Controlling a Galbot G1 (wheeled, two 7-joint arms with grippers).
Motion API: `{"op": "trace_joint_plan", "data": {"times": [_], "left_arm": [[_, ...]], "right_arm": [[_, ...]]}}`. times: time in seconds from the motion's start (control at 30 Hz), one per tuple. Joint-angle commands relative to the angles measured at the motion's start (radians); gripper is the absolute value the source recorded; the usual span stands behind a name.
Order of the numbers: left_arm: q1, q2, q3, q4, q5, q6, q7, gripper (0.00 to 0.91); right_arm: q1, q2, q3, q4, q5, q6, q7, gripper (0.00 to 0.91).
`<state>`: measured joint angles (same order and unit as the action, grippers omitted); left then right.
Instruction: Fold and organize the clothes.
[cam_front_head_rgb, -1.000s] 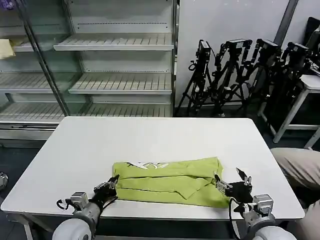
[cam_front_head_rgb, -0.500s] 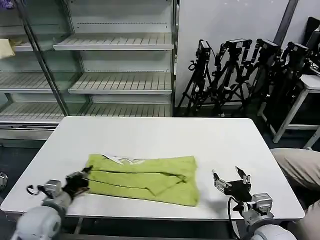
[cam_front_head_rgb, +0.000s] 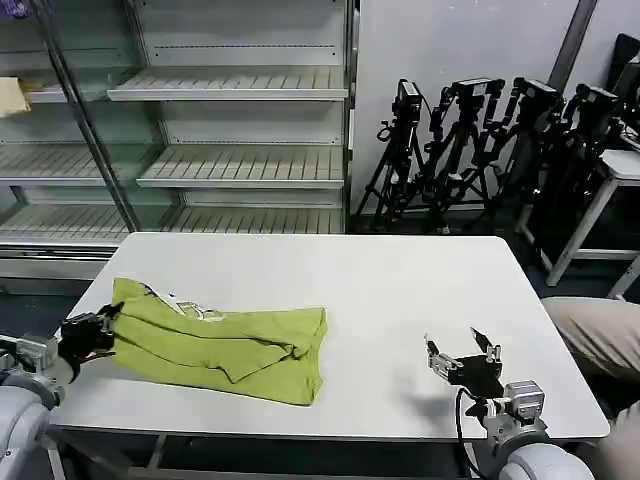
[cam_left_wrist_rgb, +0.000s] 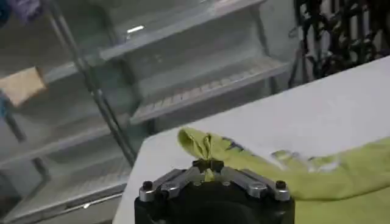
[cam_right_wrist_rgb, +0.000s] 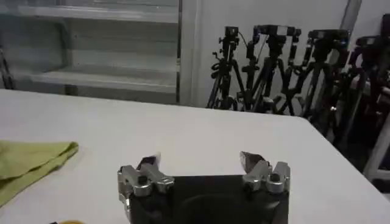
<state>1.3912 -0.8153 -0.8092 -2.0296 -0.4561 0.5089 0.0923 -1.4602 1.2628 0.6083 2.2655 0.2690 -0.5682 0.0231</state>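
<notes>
Head view: the lime-green T-shirt (cam_front_head_rgb: 225, 345), already folded into a long band, lay on the white desk (cam_front_head_rgb: 400, 290) toward 9 o'clock, its far end close to the desk's left edge. The left end effector (cam_front_head_rgb: 97, 333) sat at that end, clenched on the cloth's corner. The right end effector (cam_front_head_rgb: 461, 352) rested over bare desk near 4 o'clock, well apart from the shirt, fingers spread and holding nothing.

Left wrist view: the left end effector's fingertips (cam_left_wrist_rgb: 208, 164) met on a bunched tip of green cloth; the rest of the shirt trailed off across the desk. Shelving (cam_left_wrist_rgb: 183, 67) stood beyond the desk edge.

Right wrist view: the right end effector (cam_right_wrist_rgb: 201, 163) was released, both fingers wide apart above empty desk; one corner of the shirt (cam_right_wrist_rgb: 33, 159) lay far off to the side.

Judgement: step in hand looked like repositioning the band sideways, single-armed. Next move likely calls for setting the gripped end down flat, then bringing one end over the other to halve the band; the loose right end looked rumpled and may need smoothing first.
</notes>
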Motion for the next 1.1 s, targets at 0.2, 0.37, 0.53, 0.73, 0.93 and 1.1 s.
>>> {"op": "trace_joint_plan", "data": {"times": [0.2,0.37,0.53,0.73,0.93,1.1], "left_arm": [[-0.042,-0.158,0.351,-0.234,0.125,-0.017,0.000,0.010],[-0.101,-0.193,0.437,-0.191,0.168,-0.023,0.001,0.010],[-0.161,-0.225,0.496,-0.140,0.186,-0.021,0.000,0.010],[-0.199,-0.249,0.542,-0.105,0.180,-0.007,-0.010,0.010],[-0.198,-0.248,0.565,-0.100,0.167,0.012,-0.016,0.010],[-0.206,-0.252,0.578,-0.078,0.138,0.029,-0.039,0.010]], "right_arm": [[-0.008,0.000,0.025,0.008,0.000,-0.003,0.000,0.907],[-0.026,-0.005,0.047,0.020,0.000,-0.003,-0.002,0.907],[-0.036,-0.012,0.062,0.025,0.002,-0.003,-0.004,0.907],[-0.037,-0.010,0.068,0.024,0.001,-0.004,-0.004,0.907],[-0.028,-0.005,0.062,0.017,0.001,-0.003,-0.004,0.907],[-0.023,-0.004,0.057,0.017,0.000,-0.005,-0.004,0.907]]}}
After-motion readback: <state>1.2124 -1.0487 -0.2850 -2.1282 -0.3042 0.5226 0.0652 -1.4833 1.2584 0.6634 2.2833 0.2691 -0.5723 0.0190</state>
